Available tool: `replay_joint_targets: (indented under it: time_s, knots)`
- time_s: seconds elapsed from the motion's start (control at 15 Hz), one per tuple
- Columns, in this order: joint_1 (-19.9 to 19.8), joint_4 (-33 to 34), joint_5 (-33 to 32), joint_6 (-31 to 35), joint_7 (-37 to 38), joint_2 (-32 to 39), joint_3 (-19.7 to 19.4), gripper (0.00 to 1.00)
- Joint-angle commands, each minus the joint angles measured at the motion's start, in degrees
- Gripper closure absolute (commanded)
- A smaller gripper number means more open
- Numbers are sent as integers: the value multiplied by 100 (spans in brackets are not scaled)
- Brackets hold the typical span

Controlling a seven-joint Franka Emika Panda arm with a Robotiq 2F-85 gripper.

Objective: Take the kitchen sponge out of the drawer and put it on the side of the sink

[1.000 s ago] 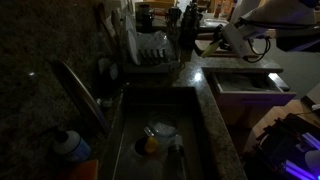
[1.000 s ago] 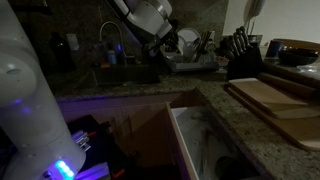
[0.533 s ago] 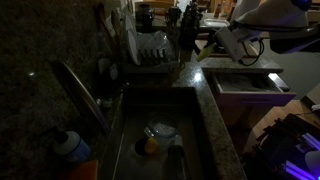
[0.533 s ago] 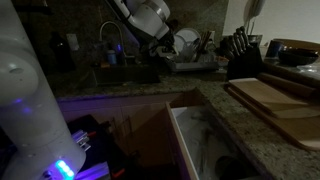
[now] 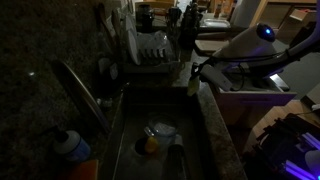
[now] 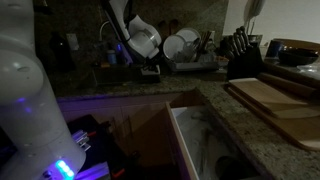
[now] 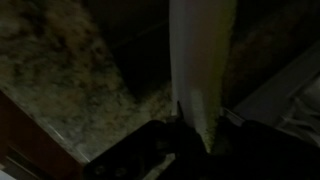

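Observation:
My gripper is shut on the kitchen sponge, a pale yellow-green slab that sticks out from between the jaws. In both exterior views the gripper hangs low over the sink's near granite rim, with the sponge just above that rim. The wrist view shows speckled granite under the sponge and the dark basin beyond. The drawer stands pulled open beside the sink, its pale inside showing.
A dish rack with plates stands at the sink's far end. A white dish and an orange-yellow object lie in the basin. The faucet arches over it. A cutting board and knife block sit on the counter.
The arm has swung from above the counter by the drawer down toward the sink's rim, carrying the sponge. The grip has stayed shut.

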Motion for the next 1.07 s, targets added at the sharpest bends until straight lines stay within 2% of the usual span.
replay_joint_targets:
  time_s: [0.0,0.07,0.13,0.33,0.4,0.67,1.0]
  knots:
    - [-282,-732,527,-331,-991,154,288,97]
    - [-294,-928,675,-694,-1208,22,333,97]
    - [-92,-427,425,-189,-744,265,133,86]
    - [-123,-535,580,-468,-964,137,259,86]
    - [-123,-549,580,-486,-965,123,265,97]
    - [-127,-881,888,-805,-974,-471,369,97]
    - [-162,-1091,1602,-837,-1153,-543,558,97]
